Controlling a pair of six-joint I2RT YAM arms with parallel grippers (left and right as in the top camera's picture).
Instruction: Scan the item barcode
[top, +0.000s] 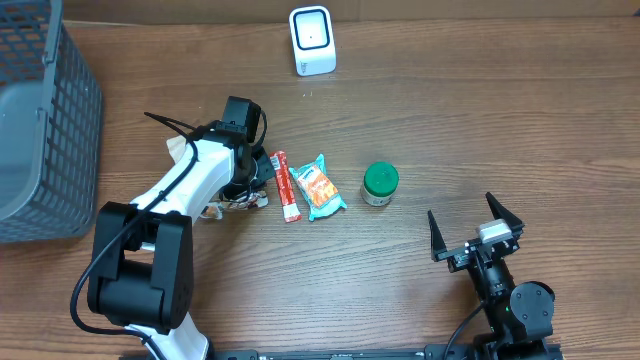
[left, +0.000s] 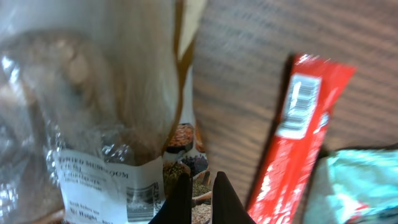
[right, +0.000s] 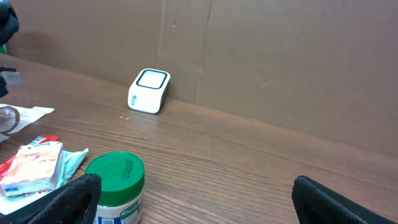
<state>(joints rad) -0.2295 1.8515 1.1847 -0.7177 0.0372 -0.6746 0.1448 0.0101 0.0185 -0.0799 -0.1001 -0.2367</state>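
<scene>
A clear bag of dried mushrooms (left: 93, 93) with a white barcode label (left: 138, 199) fills the left side of the left wrist view. My left gripper (left: 202, 177) has its jaws drawn close together on the bag's printed lower edge. From overhead, the left gripper (top: 250, 188) sits over the bag (top: 240, 202), left of a red stick packet (top: 287, 186). The white scanner (top: 312, 40) stands at the table's far edge and also shows in the right wrist view as the scanner (right: 149, 91). My right gripper (top: 477, 232) stands wide open and holds nothing, and it is seen again as the right gripper (right: 196, 180).
The red stick packet (left: 292, 143) lies right of the bag, with a teal and orange packet (top: 320, 187) beside it. A green-lidded jar (top: 380, 183) stands further right, close to my right gripper's left finger (right: 81, 196). A grey basket (top: 40, 130) occupies the far left.
</scene>
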